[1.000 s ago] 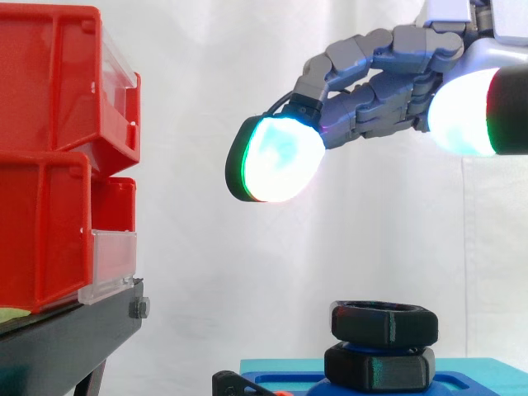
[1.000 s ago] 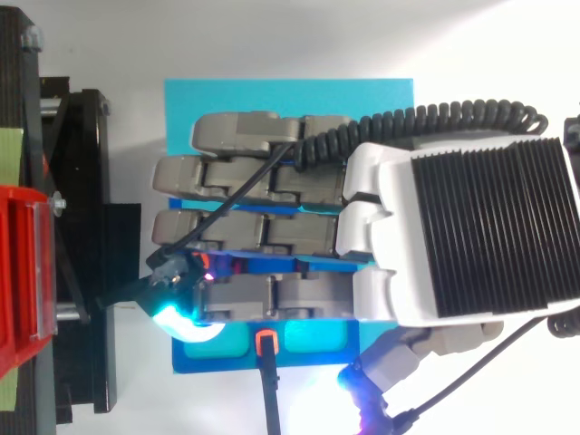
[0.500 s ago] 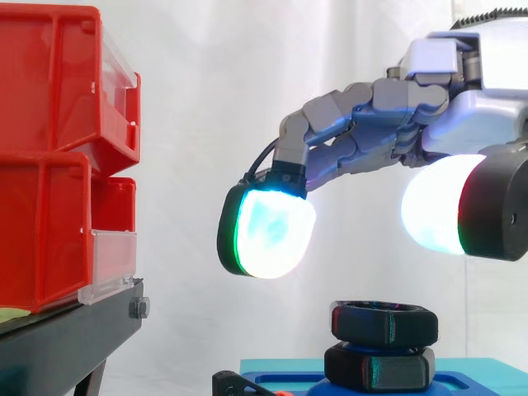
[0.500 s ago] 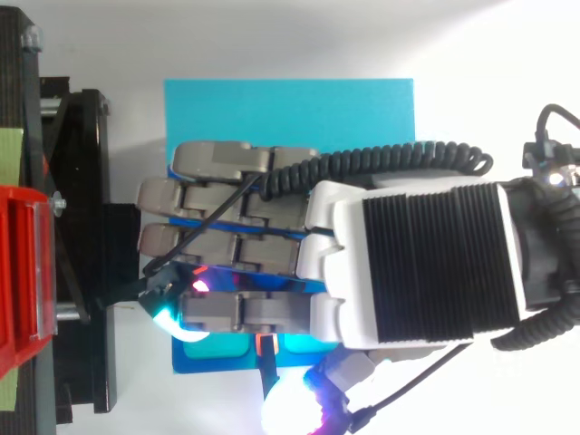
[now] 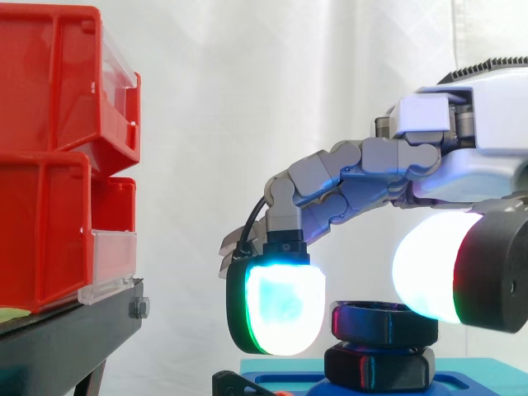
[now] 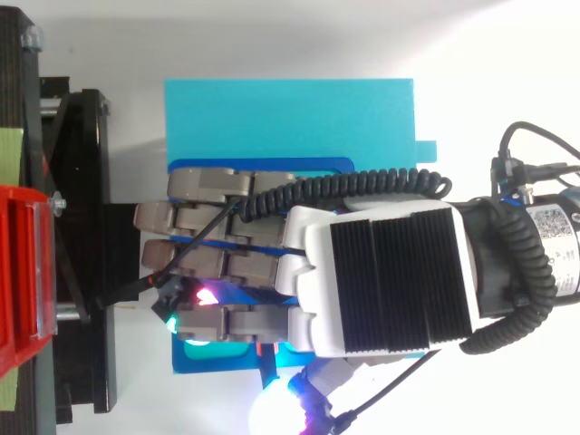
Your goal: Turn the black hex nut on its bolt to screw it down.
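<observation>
A white curtain (image 5: pixel 247 99) backs the scene. At the left, stacked red bins (image 5: pixel 49 157) sit on a black stand (image 5: pixel 66 338). The robot hand (image 5: pixel 478 140) reaches in from the right and hangs low over a blue base plate (image 6: pixel 290 113); from above, its back covers much of that plate.

The black hex nut (image 5: pixel 384 322) stands at the bottom of the side view, raised on its bolt directly above a second black hex piece (image 5: pixel 379 369) that rests on the blue plate. The bolt's thread is hidden.

The hand is spread, not clamped. Its bent fingers end in a glowing pad (image 5: pixel 280 309) just beside the nut's left face, and the thumb's bright pad (image 5: pixel 429 268) sits at the nut's right — the nut lies between them with no firm contact visible.

This reads as the approach-to-grasp step. The next move likely calls for closing thumb and fingers onto opposite flats — then rotating to drive the nut down.
</observation>
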Motion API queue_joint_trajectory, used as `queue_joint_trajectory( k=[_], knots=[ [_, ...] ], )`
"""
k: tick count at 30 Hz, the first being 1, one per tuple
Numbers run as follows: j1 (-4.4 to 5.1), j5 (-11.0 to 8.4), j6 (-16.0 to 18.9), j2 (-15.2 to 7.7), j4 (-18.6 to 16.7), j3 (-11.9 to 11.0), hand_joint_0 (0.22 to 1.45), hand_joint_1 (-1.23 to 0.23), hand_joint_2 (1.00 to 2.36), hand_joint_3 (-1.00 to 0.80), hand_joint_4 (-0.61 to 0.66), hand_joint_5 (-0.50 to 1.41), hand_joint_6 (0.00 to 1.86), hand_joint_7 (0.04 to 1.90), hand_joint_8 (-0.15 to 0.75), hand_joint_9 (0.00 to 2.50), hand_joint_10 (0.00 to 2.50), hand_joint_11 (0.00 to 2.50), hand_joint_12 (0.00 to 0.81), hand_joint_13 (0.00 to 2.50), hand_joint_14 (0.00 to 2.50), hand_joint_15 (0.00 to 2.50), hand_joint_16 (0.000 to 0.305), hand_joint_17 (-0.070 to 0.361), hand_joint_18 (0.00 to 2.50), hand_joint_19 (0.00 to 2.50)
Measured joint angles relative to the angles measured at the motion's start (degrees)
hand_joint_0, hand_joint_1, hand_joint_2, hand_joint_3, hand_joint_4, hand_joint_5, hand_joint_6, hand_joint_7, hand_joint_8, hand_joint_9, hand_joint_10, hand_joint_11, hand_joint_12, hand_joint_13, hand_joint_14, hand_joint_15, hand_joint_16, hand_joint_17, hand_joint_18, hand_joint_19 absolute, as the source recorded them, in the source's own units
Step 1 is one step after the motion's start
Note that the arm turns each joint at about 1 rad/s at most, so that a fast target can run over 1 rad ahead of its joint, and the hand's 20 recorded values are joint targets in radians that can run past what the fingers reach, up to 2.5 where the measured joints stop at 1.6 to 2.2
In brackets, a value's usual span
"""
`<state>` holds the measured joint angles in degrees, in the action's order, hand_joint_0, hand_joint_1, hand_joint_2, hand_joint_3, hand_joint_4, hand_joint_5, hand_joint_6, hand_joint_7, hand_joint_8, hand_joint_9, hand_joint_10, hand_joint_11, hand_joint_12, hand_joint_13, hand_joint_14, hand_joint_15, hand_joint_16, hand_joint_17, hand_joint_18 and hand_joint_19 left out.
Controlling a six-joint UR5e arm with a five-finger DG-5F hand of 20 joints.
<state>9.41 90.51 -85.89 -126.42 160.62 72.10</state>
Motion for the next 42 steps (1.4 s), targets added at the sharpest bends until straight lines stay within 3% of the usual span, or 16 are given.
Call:
queue_joint_trajectory(
  k=[19, 32, 42],
  knots=[
    [-0.39, 1.27, -3.87, -0.14, 1.25, -1.43, 0.47, -0.32, 1.00, -0.50, 0.16, -0.07, 0.50, 1.43, 0.253, 0.53, 0.00, 0.00, 0.339, 0.36, 0.00, 0.00, 0.056, 0.126, 0.26, 0.23],
    [-0.83, 2.84, -5.90, -0.14, 2.13, -1.59, 0.46, -0.32, 1.00, -0.50, 0.18, -0.07, 0.55, 1.37, 0.258, 0.56, 0.00, 0.00, 0.340, 0.37, 0.00, 0.00, 0.056, 0.126, 0.27, 0.24],
    [-1.73, 4.34, -7.35, -0.18, 1.38, -1.59, 0.46, -0.32, 1.00, -0.50, 0.17, -0.07, 0.55, 1.38, 0.256, 0.56, 0.00, 0.00, 0.340, 0.37, 0.00, 0.00, 0.056, 0.127, 0.27, 0.24]
  ],
)
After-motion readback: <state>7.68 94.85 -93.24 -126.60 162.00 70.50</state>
